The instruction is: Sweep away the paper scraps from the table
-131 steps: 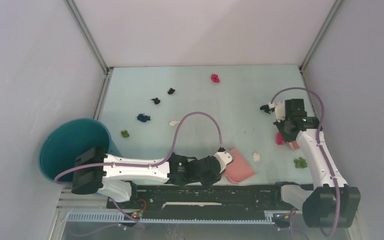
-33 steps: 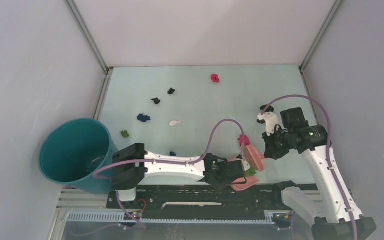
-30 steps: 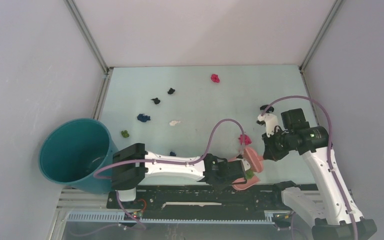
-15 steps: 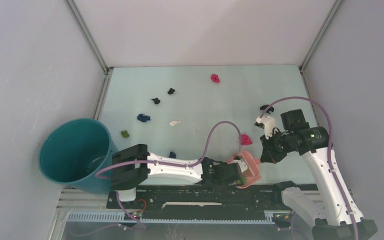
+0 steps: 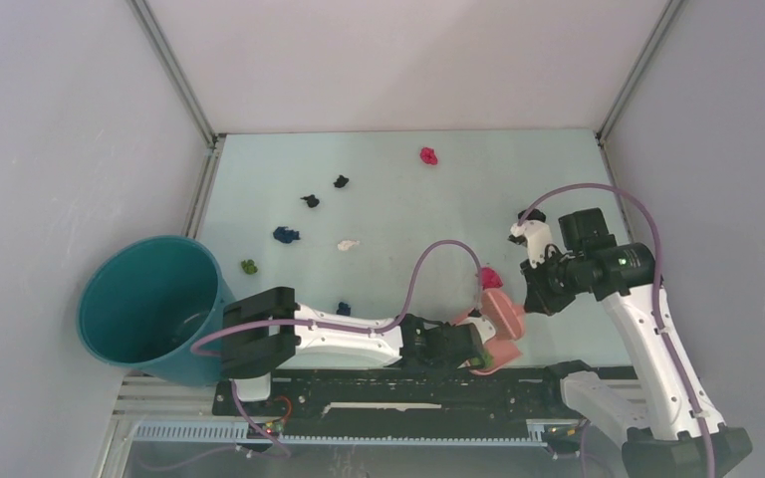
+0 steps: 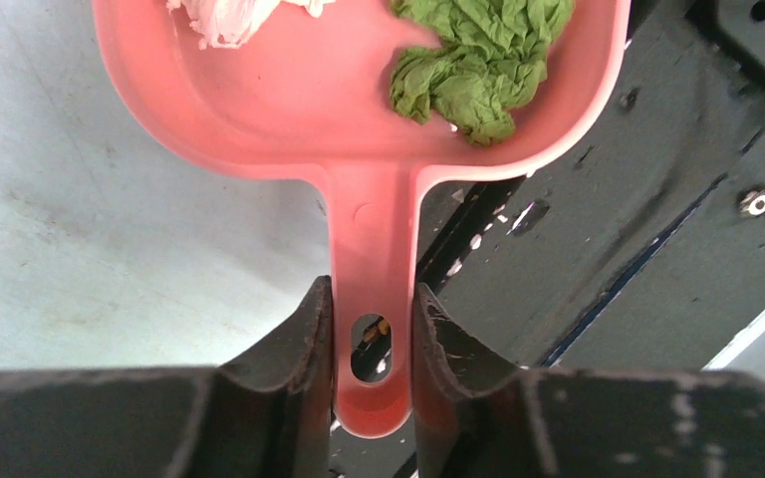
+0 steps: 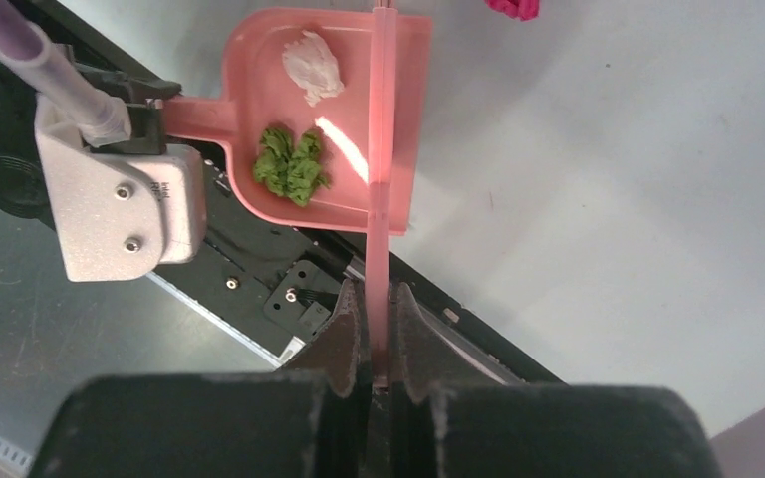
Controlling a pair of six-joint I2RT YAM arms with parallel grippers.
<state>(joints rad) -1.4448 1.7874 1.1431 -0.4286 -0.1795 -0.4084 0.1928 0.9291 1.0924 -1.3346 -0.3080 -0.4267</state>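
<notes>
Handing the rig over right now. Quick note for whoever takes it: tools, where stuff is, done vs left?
Left tool: shut on the handle of the dustpan, which sits at the near edge of the table.
Right tool: shut on the brush, held over the pan near its open edge.
Done: a green scrap and a white scrap lie in the pan.
Left: the magenta scrap just beyond the pan, then the other scraps spread over the far and left table. After that, probably tip the pan into the teal bucket at the near left.
</notes>
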